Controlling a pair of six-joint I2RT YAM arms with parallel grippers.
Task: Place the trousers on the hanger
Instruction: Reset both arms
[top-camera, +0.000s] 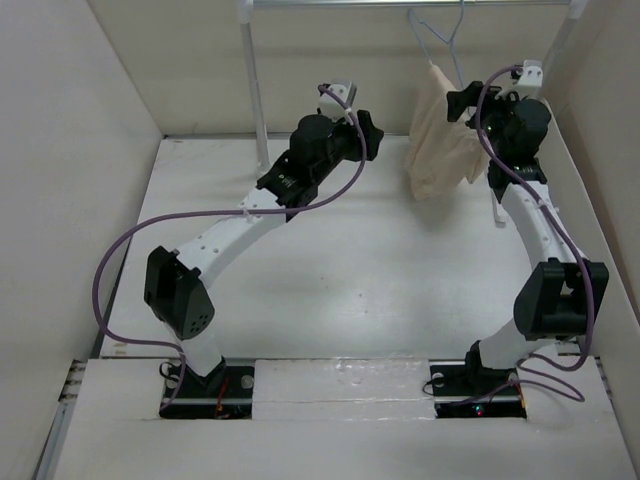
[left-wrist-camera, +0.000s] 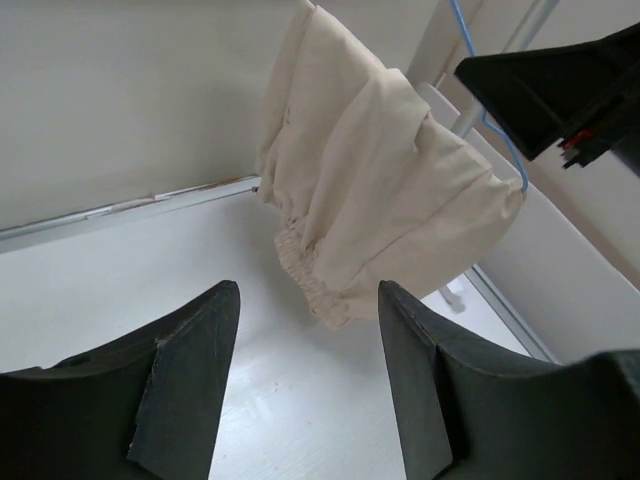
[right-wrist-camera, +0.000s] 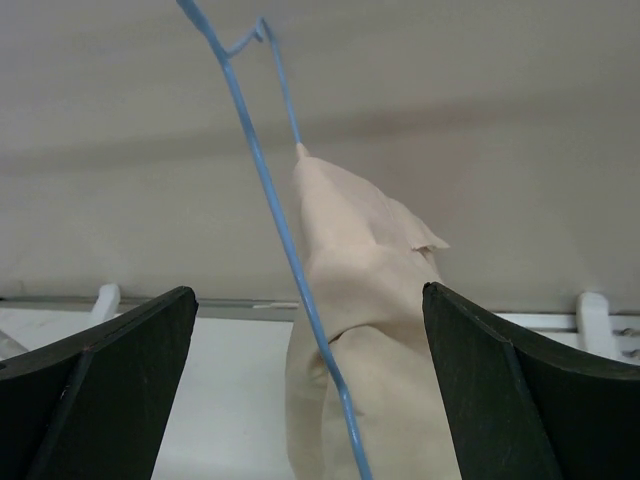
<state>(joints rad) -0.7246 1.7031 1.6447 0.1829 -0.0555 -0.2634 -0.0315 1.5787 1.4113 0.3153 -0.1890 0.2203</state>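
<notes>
The trousers are draped over the hanger, folded and bunched. Their lower end hangs above the back right of the tabletop. The hanger's hook is on the rack rail at the rear wall, to the right of the white rack pole.

The right claw is just beside the cloth on its right. In the right wrist view this claw is spread wide, and the blue wire and the beige cloth show in the gap between its fingers. Whether they touch cannot be told.

The left claw sits left of the trousers, apart from them. In its own view the left claw is spread with nothing between its fingers, facing the hanging cloth.
</notes>
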